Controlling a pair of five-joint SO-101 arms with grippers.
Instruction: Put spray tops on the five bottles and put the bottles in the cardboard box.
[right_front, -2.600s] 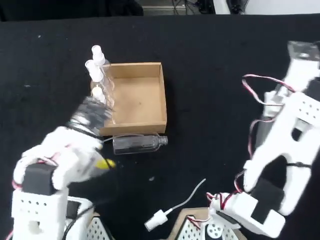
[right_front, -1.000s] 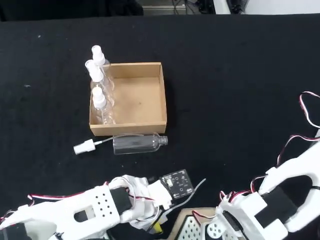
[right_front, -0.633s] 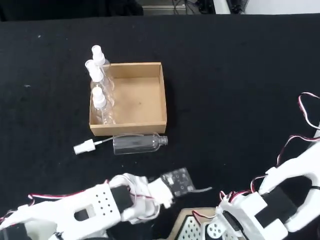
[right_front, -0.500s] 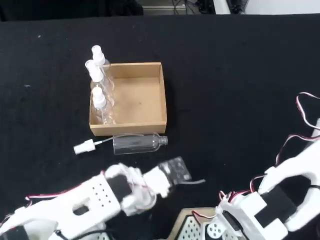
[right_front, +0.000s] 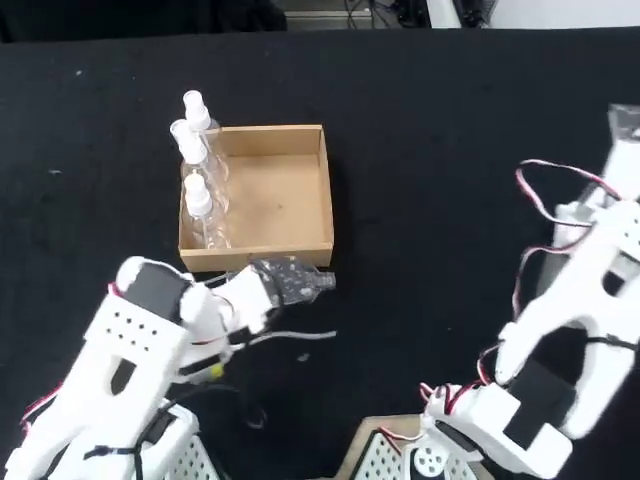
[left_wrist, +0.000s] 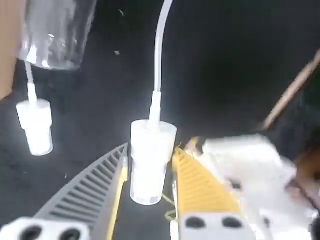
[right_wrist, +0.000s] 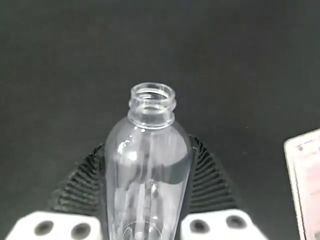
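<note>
My left gripper (left_wrist: 148, 165) is shut on a white spray top (left_wrist: 148, 167), whose thin tube (left_wrist: 159, 55) points away from me. In the high view this left gripper (right_front: 235, 340) hovers beside the box's near wall, the tube (right_front: 305, 335) sticking out to the right. A capless clear bottle (right_front: 305, 284) lies along that wall, partly under my wrist. A second spray top (left_wrist: 35, 127) lies loose beside the lying bottle (left_wrist: 57, 30). My right gripper (right_wrist: 150, 147) is shut on another capless clear bottle (right_wrist: 152, 105). Three topped bottles (right_front: 197, 195) stand along the cardboard box's (right_front: 280, 200) left wall.
The right arm (right_front: 590, 280) stands tall at the table's right side with looping red and white wires. Both arm bases sit at the front edge. A white card (right_wrist: 305, 175) edges into the right wrist view. Black cloth covers the table (right_front: 450, 150).
The left arm has swung from the front edge up to the lying bottle, carrying the spray top. The right arm has risen and stretched back along the right side.
</note>
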